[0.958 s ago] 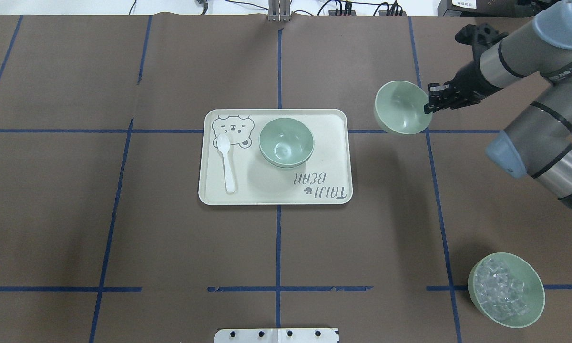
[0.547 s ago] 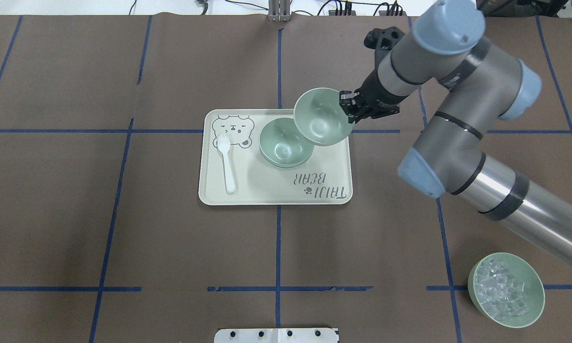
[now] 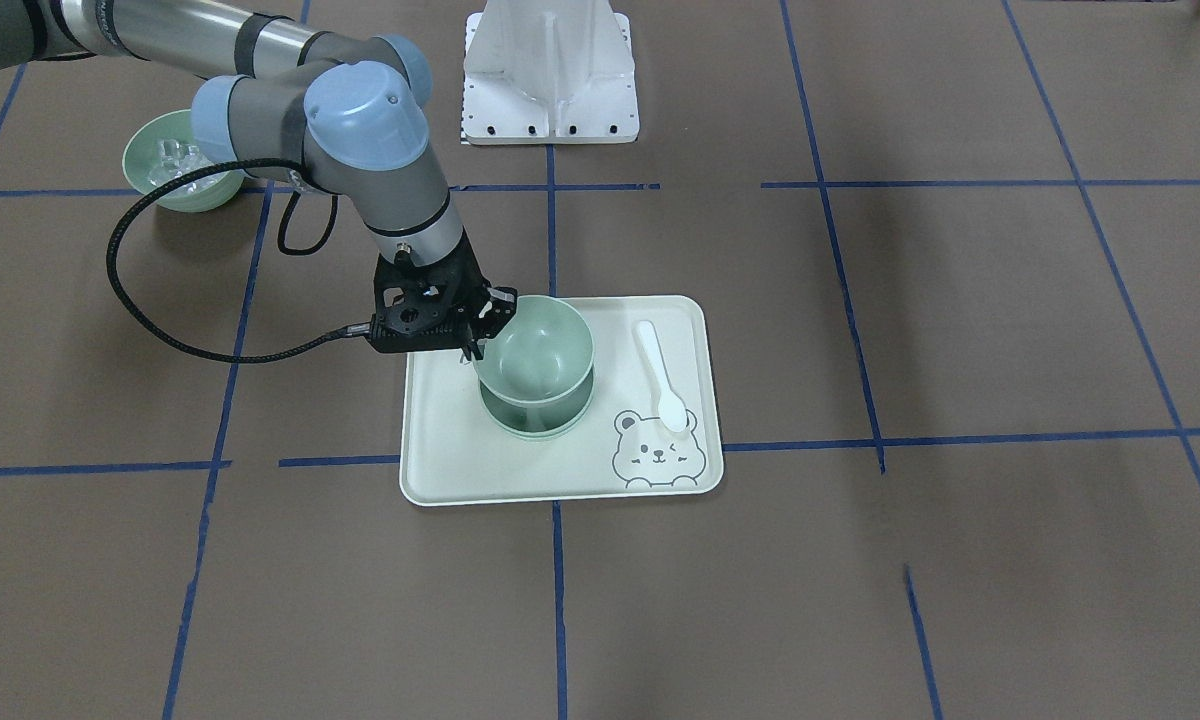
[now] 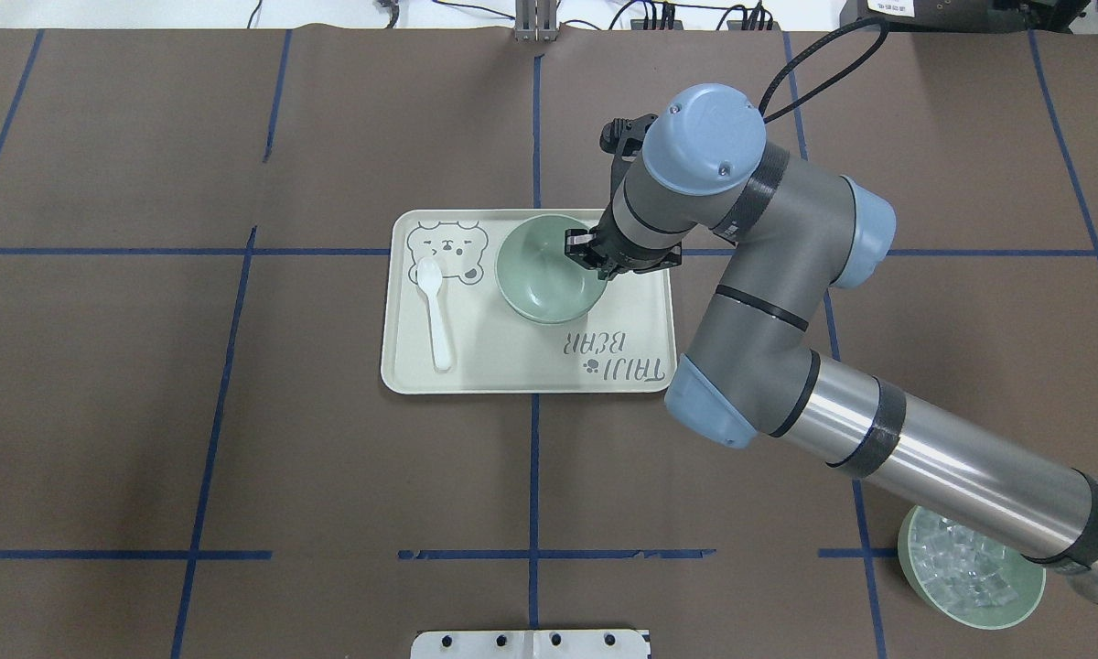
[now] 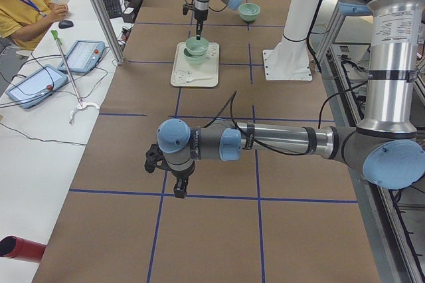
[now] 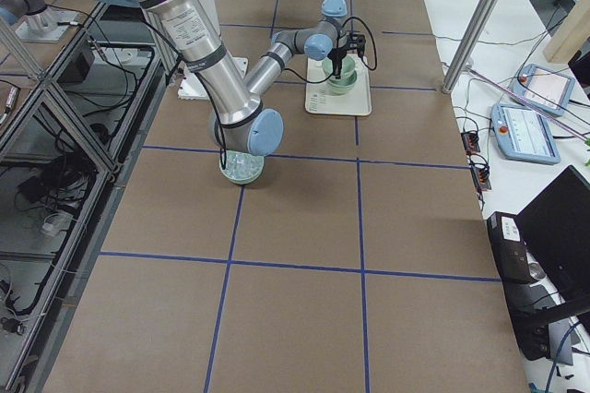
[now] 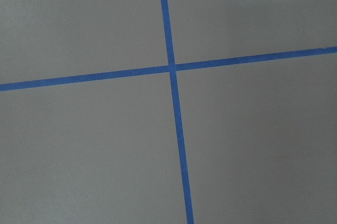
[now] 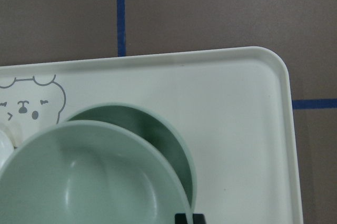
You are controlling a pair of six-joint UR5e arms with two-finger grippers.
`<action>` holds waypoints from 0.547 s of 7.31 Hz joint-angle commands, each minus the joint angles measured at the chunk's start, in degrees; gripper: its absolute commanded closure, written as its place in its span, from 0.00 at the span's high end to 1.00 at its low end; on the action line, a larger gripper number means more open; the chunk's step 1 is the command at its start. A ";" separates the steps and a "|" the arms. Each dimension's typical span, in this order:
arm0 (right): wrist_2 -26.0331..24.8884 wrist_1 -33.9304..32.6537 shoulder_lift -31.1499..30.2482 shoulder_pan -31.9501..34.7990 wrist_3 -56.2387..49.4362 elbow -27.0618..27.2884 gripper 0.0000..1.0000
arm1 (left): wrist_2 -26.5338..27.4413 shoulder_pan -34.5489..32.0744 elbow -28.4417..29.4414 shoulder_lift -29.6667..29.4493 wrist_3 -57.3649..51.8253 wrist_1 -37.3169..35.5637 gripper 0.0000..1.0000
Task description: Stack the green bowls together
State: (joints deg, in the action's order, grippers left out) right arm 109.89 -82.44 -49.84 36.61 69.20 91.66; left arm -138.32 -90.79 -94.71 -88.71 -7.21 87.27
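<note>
My right gripper is shut on the rim of a pale green bowl and holds it just over the green bowls nested on the cream tray. In the front-facing view the gripper pinches the held bowl at its left rim. The right wrist view shows the held bowl a little off-centre over the lower bowl. My left gripper shows only in the left exterior view, over bare table far from the tray; I cannot tell whether it is open or shut.
A white spoon lies on the tray beside the bear print. A green bowl of clear cubes stands at the near right, partly under my right arm. The white base plate is at the near edge.
My right arm has carried the bowl leftward from beyond the tray's right side to over the nested bowls, and lowered it towards them.
</note>
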 commanded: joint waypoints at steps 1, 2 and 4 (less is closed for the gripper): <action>-0.47 0.17 1.75 -0.40 0.05 -3.58 0.00 | 0.06 0.00 -0.30 -0.06 0.00 0.00 1.00; -0.47 0.18 1.76 -0.49 0.05 -3.77 0.00 | 0.07 0.00 -0.38 0.03 -0.09 0.00 1.00; -2.38 0.26 1.59 -0.40 -0.03 -3.94 0.99 | -0.02 0.00 -0.39 -0.06 0.00 0.00 1.00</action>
State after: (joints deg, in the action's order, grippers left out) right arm 108.82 -82.25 -48.18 36.21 69.24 87.97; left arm -138.31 -90.79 -95.07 -88.74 -7.23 87.28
